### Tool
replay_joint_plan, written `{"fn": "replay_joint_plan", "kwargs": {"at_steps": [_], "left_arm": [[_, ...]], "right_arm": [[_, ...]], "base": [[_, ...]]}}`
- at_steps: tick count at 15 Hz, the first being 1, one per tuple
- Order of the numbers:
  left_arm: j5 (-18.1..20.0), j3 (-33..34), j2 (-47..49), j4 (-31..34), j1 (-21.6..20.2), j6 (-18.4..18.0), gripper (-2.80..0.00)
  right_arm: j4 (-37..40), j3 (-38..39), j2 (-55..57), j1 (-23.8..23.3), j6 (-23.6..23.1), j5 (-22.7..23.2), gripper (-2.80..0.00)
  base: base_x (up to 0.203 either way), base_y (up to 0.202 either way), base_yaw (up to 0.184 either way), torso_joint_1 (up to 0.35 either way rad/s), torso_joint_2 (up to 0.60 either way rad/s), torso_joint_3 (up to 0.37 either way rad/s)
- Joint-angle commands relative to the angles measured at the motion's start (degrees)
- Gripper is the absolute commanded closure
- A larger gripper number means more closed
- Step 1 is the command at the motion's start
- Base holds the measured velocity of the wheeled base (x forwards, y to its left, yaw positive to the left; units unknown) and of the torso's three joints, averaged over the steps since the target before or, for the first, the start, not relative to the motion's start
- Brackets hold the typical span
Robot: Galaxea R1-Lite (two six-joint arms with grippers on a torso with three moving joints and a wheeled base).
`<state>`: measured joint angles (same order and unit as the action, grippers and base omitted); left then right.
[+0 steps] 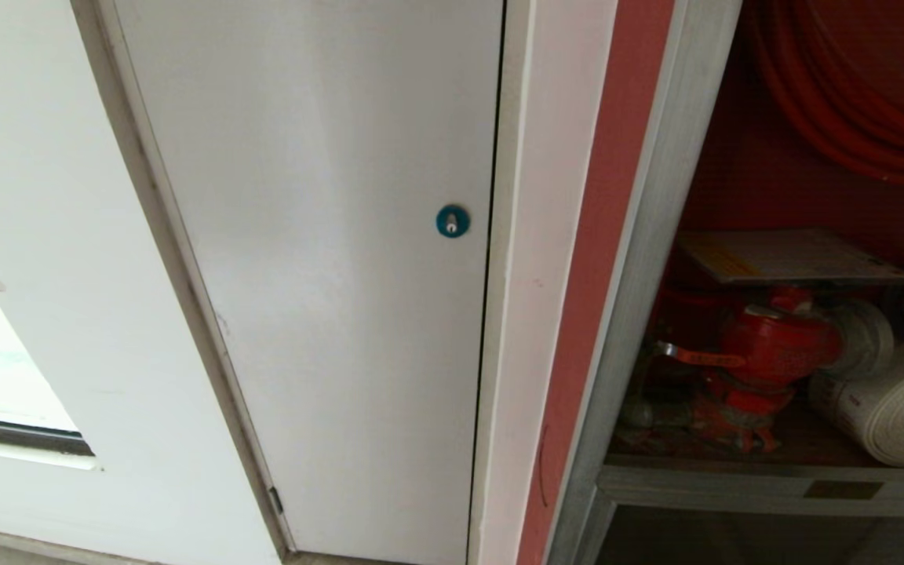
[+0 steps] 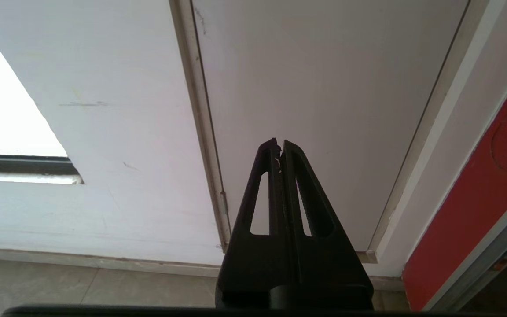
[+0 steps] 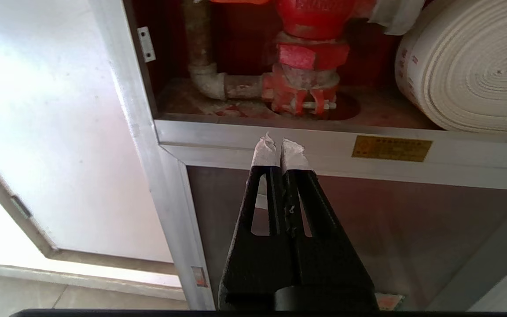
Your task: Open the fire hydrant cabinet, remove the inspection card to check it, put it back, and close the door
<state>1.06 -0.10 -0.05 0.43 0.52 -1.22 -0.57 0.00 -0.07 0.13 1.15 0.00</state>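
1. The cabinet (image 1: 640, 259) fills the right of the head view, its upper bay uncovered; the door is not in view, so it seems already swung aside.
2. One white panel (image 1: 326, 259) with a blue lock (image 1: 452, 220) fills the centre.
3. Inside: one hose reel (image 1: 852, 86) upper right, one rolled hose (image 1: 891, 408) lower right, one valve (image 1: 774, 345).
4. One card (image 1: 789, 256) lies flat above the valve; I judge that taking it out comes next, calling for a reach up into the bay.
5. Two grippers: the right gripper (image 3: 280, 147), tips pressed together, low before the sill; the left gripper (image 2: 278, 147), likewise closed, faces the white panel.
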Motion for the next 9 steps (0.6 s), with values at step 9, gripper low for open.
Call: {"fn": "replay_joint_plan", "kwargs": {"at_steps": [9], "left_arm": [[-0.01, 0.01, -0.04, 0.01, 0.03, -0.01, 0.0]], "right_arm": [[-0.04, 0.26, 0.07, 0.04, 0.0, 0.0, 0.0]], "base": [[0.0, 0.0, 0.0, 0.0, 0.0, 0.0]]}}
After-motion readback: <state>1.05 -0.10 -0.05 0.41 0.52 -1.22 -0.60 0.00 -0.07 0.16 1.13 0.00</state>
